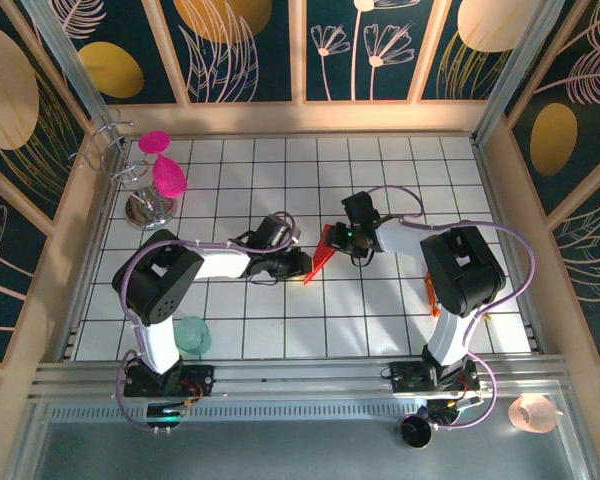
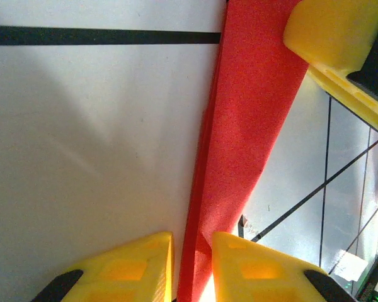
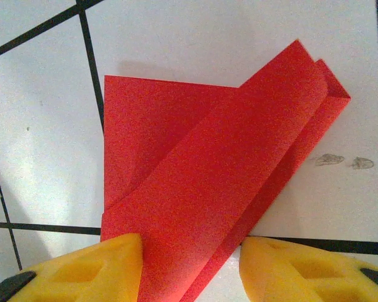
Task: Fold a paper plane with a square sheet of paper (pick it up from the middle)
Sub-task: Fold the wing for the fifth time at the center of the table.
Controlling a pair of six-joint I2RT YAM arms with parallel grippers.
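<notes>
The square sheet of paper is folded into a narrow red paper plane (image 1: pixel 320 256) that stands tilted at mid-table between both grippers. My left gripper (image 1: pixel 298 262) is on its left. In the left wrist view the folded ridge of the plane (image 2: pixel 252 126) runs between the yellow fingers of my left gripper (image 2: pixel 192 242), which are shut on it. My right gripper (image 1: pixel 342 240) is on the plane's right. In the right wrist view the layered flaps of the plane (image 3: pixel 227 170) pass between the spread fingertips of my right gripper (image 3: pixel 190 242). One of its fingers (image 2: pixel 334 38) shows at the plane's far end.
Magenta goblets (image 1: pixel 168 175) hang on a wire rack (image 1: pixel 145 205) at the back left. A teal cup (image 1: pixel 192 335) sits by the left arm's base. A small orange object (image 1: pixel 432 295) lies beside the right arm. Wooden walls ring the white tiled table (image 1: pixel 280 320).
</notes>
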